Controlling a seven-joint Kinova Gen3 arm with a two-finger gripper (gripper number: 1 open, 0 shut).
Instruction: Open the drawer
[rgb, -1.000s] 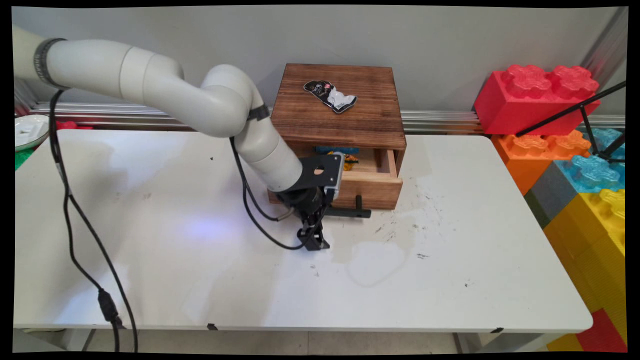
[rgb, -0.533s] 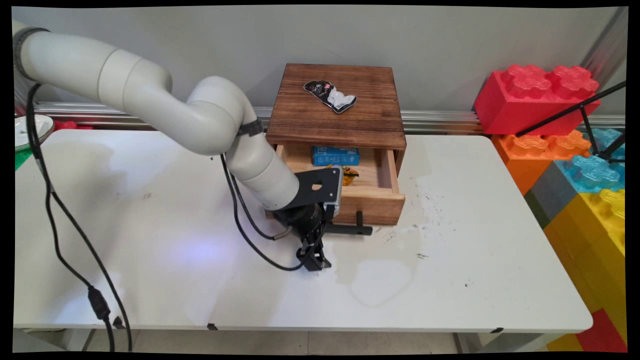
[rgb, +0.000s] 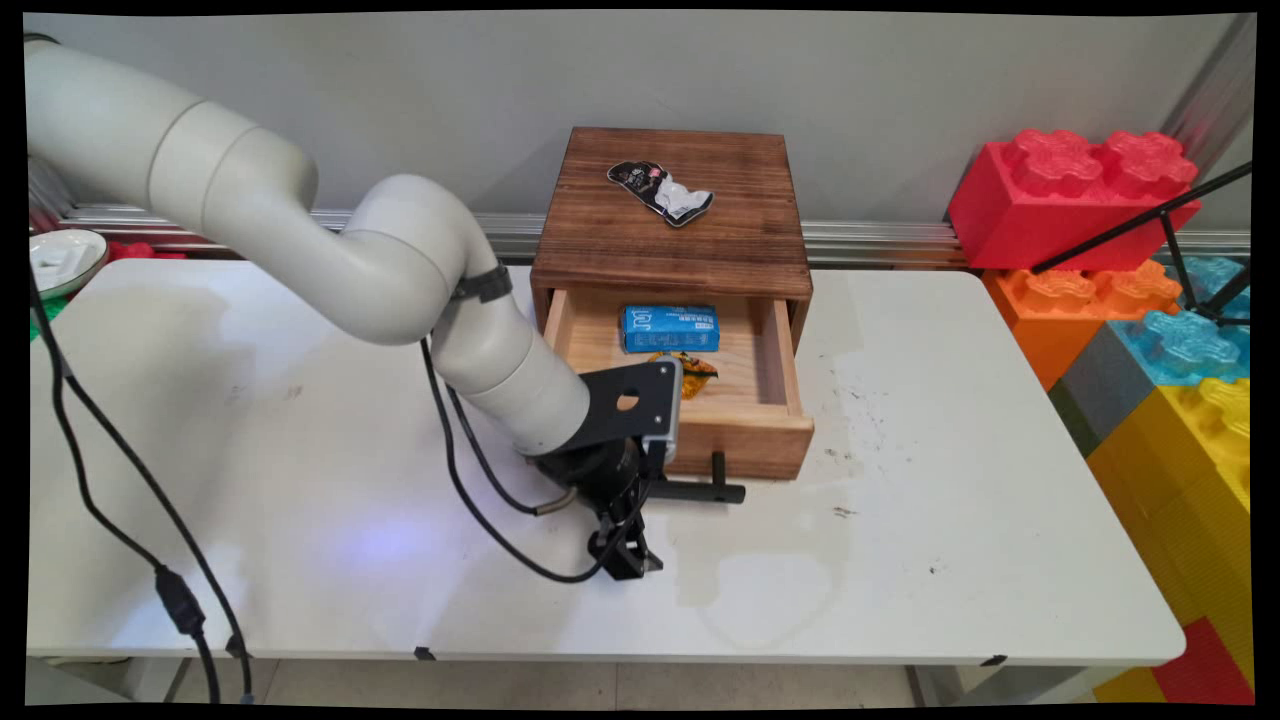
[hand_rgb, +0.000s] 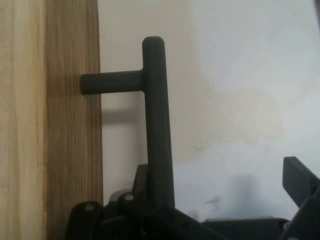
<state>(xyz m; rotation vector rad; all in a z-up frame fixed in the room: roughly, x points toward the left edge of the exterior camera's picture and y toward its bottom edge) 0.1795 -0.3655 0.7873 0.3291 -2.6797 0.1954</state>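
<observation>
Hooking: the black gripper (rgb: 625, 548) sits low over the white table (rgb: 950, 520), right at the left end of the drawer's black bar handle (rgb: 700, 491).
Gripper state: released. In the hand view the jaws are spread wide; one finger (hand_rgb: 141, 176) lies against the bar and the other finger (hand_rgb: 298, 176) stands well apart from it. Nothing is clamped.
Handle: a dark bar on a short post, fixed to the light wooden drawer front (rgb: 745, 445) and running along it just clear of the wood.
Drawer: the drawer (rgb: 783, 355) is pulled out toward the near side of the small dark-topped wooden cabinet (rgb: 680, 240), with its inside on show.
Inside the drawer: a blue packet (rgb: 671, 328) lies toward the far end, and a crumpled orange-yellow wrapper (rgb: 690, 366) sits just nearer, partly hidden by the arm's black wrist plate (rgb: 625, 405).
On the cabinet top: a black-and-white packet (rgb: 662, 191) lies toward the far side.
Table: a pale stain (rgb: 760, 570) spreads just right of the gripper; black cables (rgb: 470, 500) loop down from the arm.
Surroundings: big toy bricks (rgb: 1075, 190) are stacked off the right edge, and a white dish (rgb: 60, 258) sits at the far left.
</observation>
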